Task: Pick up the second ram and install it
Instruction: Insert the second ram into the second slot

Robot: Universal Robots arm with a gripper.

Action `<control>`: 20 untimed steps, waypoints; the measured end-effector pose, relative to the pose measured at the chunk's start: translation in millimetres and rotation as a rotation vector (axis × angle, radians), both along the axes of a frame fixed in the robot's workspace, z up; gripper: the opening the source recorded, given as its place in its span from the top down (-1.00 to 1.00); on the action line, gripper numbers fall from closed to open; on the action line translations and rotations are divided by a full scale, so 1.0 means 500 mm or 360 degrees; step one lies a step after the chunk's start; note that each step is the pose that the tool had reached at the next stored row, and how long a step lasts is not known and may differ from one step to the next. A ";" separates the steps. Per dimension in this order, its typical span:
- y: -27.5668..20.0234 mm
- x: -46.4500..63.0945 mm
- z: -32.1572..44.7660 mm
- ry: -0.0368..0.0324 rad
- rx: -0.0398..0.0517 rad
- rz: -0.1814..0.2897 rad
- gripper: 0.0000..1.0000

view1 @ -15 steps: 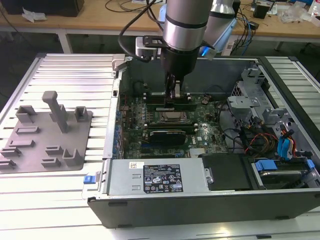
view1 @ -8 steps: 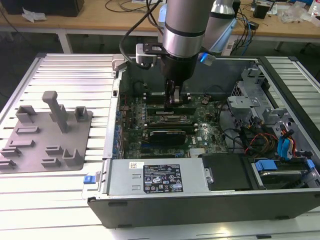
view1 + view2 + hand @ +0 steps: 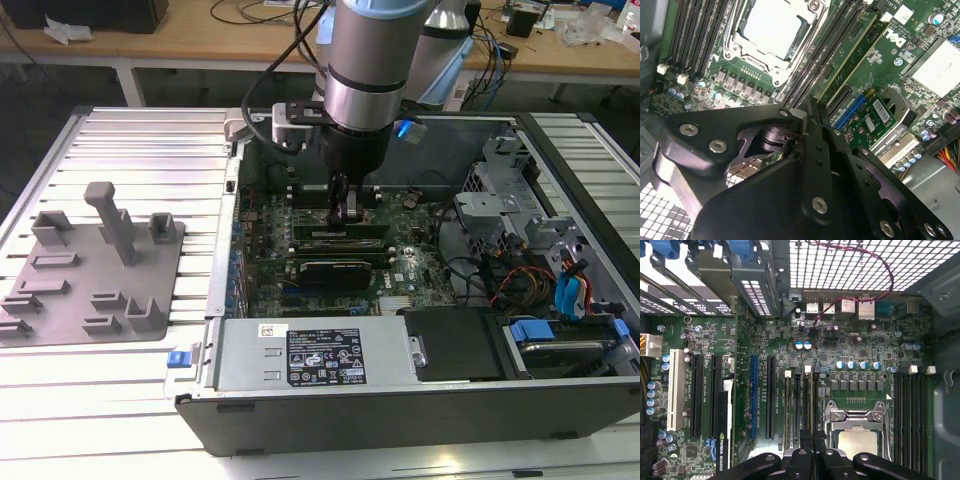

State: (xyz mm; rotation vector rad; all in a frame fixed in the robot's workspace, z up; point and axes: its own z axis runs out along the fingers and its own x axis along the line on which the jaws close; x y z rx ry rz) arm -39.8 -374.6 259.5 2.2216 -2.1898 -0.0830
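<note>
My gripper [image 3: 345, 214] reaches down into the open computer case [image 3: 400, 400], over the memory slots beside the CPU socket [image 3: 856, 436]. In both wrist views its black fingers [image 3: 808, 125] are pressed together. The second ram [image 3: 852, 52], a long green stick, is held upright above the slots and runs straight out from the fingertips. Its thin top edge [image 3: 812, 405] lines up with the seam between the fingers. My gripper [image 3: 812, 450] appears shut on the middle of that stick. The fingers hide the near half of the stick.
A grey fixture plate [image 3: 95, 270] with upright blocks lies on the slatted table at the exterior view's left. A black expansion card [image 3: 340, 270] sits just in front of the slots. The power supply [image 3: 310, 355] and drive cage [image 3: 510, 220] crowd the case.
</note>
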 end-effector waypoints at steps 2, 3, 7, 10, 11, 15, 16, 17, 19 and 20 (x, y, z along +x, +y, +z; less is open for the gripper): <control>-0.0021 0.000 -0.003 0.0000 0.0000 0.0000 0.81; -0.0030 0.000 -0.007 0.0000 0.0000 0.0000 0.81; -0.0037 0.004 -0.020 0.0000 0.0000 0.0000 0.81; -0.0045 0.004 -0.030 0.0000 0.0000 0.0000 0.81; -0.0045 0.004 -0.033 0.0000 0.0000 -0.0001 0.81; -0.0062 0.005 -0.037 0.0000 0.0000 -0.0001 0.81; -0.0063 0.006 -0.038 0.0000 0.0000 0.0000 0.81; -0.0063 0.007 -0.038 0.0000 0.0000 -0.0001 0.81; -0.0062 0.008 -0.039 0.0000 0.0000 -0.0001 0.81; -0.0061 0.008 -0.041 0.0000 0.0001 -0.0001 0.81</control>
